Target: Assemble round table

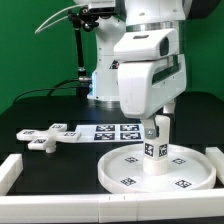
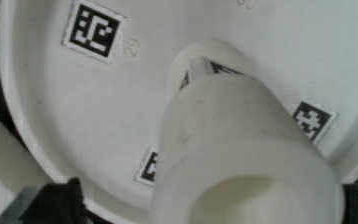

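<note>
The large round disc (image 1: 122,176) lies flat at the front of the table, rim up. The short thick cylinder leg (image 1: 153,152) stands upright near its middle. My gripper (image 1: 155,127) hangs straight above the leg, open, with the leg's top between its fingers. In the wrist view the leg (image 2: 238,125) runs up from the disc (image 2: 78,110) toward the camera, and a gap shows between it and the dark finger (image 2: 48,200) at the left. The flat cross-shaped base (image 1: 50,135) lies loose on the black table at the exterior view's left.
The marker board (image 1: 108,130) lies flat behind the disc. White border blocks stand at the exterior view's left (image 1: 8,170), right (image 1: 215,152) and along the front (image 1: 100,208). The arm's base and cables rise at the back.
</note>
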Robot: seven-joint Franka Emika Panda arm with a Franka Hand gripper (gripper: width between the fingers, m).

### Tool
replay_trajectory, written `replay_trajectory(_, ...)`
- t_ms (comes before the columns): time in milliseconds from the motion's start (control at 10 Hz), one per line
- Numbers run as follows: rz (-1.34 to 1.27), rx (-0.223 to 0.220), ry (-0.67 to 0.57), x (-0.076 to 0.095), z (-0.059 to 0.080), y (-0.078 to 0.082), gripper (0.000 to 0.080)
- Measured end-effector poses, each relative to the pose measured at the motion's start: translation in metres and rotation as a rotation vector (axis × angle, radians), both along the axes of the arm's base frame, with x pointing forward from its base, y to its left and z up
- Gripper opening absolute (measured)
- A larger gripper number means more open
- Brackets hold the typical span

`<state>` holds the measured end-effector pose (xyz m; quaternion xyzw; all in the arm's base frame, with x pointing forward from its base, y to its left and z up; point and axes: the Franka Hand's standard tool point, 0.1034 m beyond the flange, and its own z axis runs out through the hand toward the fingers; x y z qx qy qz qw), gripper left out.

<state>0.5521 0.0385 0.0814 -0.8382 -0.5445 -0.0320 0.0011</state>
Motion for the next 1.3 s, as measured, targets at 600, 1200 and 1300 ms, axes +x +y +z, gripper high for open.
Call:
replay_trajectory(600, 0.44, -0.069, 0.007, -0.0089, -0.0073, -0.0029, 0.0649)
replay_trajectory(1200, 0.743, -0.121, 0.012, -0.0086, -0.0072, -0.0079, 0.0649)
replay_trajectory(1300, 0.758, -0.127, 0.014, -0.0081, -0.0067, -0.0079, 0.0513)
